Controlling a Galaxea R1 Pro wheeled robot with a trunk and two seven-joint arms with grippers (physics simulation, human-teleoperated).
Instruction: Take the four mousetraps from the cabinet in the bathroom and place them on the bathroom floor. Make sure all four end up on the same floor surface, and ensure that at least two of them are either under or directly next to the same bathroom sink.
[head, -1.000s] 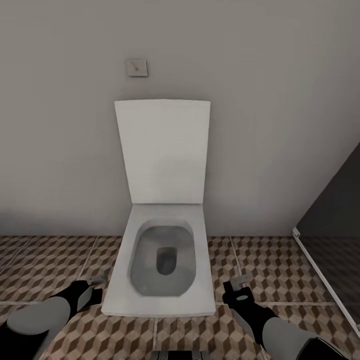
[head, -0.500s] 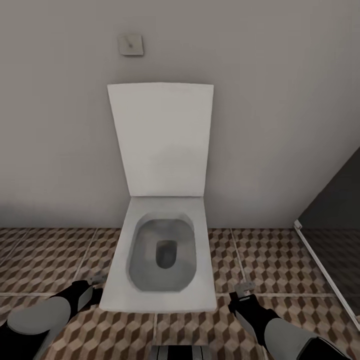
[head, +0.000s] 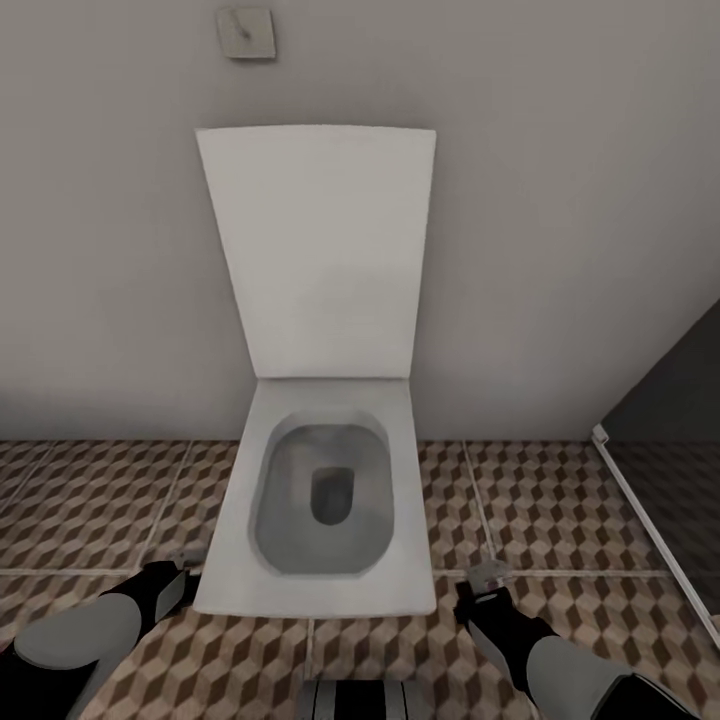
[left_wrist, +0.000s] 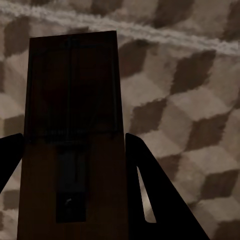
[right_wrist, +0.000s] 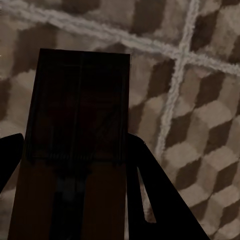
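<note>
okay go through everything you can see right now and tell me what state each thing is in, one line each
toilet: lid raised against the wall, bowl open.
left gripper: shut on a mousetrap, held over the bathroom floor.
right gripper: shut on a second mousetrap, held over the same cube-pattern tiles.
wall plate: fixed to the wall above the toilet; state cannot be told.

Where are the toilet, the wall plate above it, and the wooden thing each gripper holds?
toilet (head: 410, 500): head view, bare right rim.
wall plate (head: 246, 33): head view, its middle.
left mousetrap (left_wrist: 72, 125): left wrist view, board's middle.
right mousetrap (right_wrist: 80, 135): right wrist view, board's middle.
</note>
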